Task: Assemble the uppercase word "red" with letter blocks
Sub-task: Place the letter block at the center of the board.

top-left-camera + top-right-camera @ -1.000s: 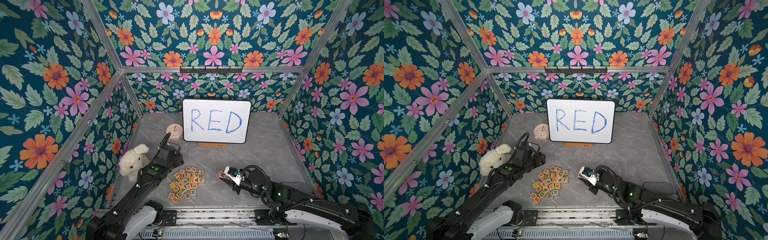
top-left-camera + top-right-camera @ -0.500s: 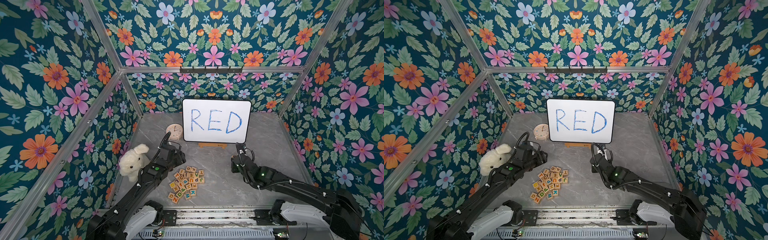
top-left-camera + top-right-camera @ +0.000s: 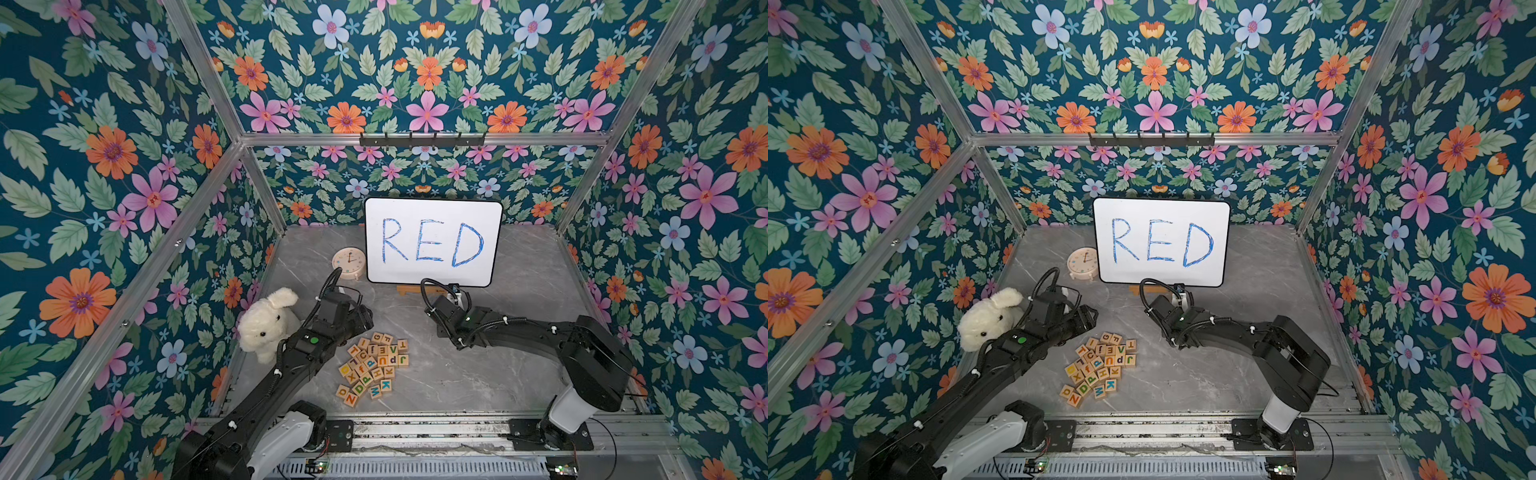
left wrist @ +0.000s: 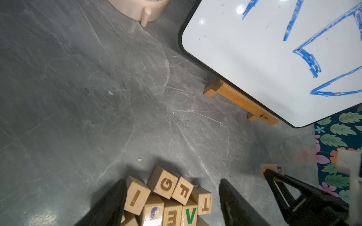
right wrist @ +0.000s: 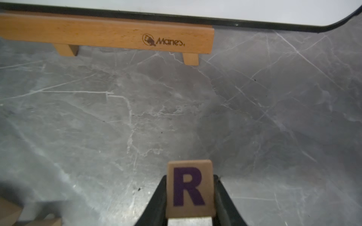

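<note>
Holding: right gripper is clamped on the R block, one finger on each side face.
R block, writing: dark purple capital R facing the right wrist camera, head of the letter toward the wooden stand.
R block, axis: a cube, so no long axis; its front edge runs parallel to the stand's rail.
R block, place: low over the grey table, near the stand's front and well apart from the other letter blocks. Table contact: cannot tell.
Stand, brand: burnt-in logo and "Manes."
Whiteboard: "RED" in blue marker, upright on the stand at the back.
Left gripper: jaws apart, nothing held, over the far edge of the loose blocks.
Blocks, readable in the left wrist view: I, G, F, T, a green V.
E block: letter turned on its side.
D block: green D, face up, at the near side of the cluster.
Also present: clock beside the whiteboard; plush rabbit by the left arm.
</note>
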{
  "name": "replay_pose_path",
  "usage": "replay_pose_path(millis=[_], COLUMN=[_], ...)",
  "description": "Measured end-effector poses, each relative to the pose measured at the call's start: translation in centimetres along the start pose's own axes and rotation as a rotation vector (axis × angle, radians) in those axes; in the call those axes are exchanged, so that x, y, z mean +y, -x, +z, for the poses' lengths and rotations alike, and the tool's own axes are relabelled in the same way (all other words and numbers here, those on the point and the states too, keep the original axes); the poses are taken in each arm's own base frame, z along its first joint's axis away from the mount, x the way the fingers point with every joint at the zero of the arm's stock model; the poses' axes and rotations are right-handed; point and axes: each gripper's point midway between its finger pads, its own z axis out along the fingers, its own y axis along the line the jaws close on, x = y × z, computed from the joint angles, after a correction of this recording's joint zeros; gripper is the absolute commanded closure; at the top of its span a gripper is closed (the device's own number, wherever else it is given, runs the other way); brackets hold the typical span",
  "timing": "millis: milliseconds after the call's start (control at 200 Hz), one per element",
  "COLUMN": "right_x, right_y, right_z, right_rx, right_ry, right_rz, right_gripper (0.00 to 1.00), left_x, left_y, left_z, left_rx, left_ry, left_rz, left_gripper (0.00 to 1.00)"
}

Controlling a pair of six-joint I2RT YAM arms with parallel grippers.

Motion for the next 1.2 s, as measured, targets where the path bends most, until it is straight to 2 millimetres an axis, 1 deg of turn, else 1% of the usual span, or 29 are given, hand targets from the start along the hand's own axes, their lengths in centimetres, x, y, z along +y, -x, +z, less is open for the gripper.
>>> replay_pose_path(millis=[75, 215, 310, 395, 695, 885, 1070, 1200], right_x=[-0.2, 0.2, 0.5, 0.7, 1.6, 1.7, 2.1, 2.4], right_y=[-0.3, -0.2, 0.0, 0.2, 0.9, 1.0, 1.0, 1.2], right_z=[0.6, 1.5, 1.9, 2.3, 3.8, 4.4, 4.5, 4.7], right_rx=[-0.004, -0.031, -0.050, -0.062, -0.077, -0.062, -0.056, -0.061], right_ry=[-0.014, -0.008, -0.004, 0.002, 0.009, 0.024, 0.039, 0.047], right_rz=[-0.021, -0.056, -0.072, -0.078, -0.084, -0.064, -0.053, -0.042], right_gripper=[1.00, 1.00, 0.97, 0.96, 0.92, 0.87, 0.82, 0.74], left_x=[-0.2, -0.6, -0.4, -0.3, -0.6, -0.6, -0.4, -0.3], left_y=[-0.3, -0.8, -1.2, -1.5, -1.0, -0.9, -1.1, -1.4], left_z=[0.1, 0.4, 0.8, 1.2, 1.0, 0.9, 1.1, 1.1], left_rx=[0.016, 0.048, 0.070, 0.089, 0.075, 0.068, 0.079, 0.094], left_ry=[-0.011, -0.036, -0.024, -0.020, -0.025, -0.020, -0.015, -0.011], left_rz=[0.022, 0.045, 0.048, 0.051, 0.058, 0.059, 0.066, 0.068], left_gripper=[0.25, 0.25, 0.25, 0.25, 0.25, 0.25, 0.25, 0.25])
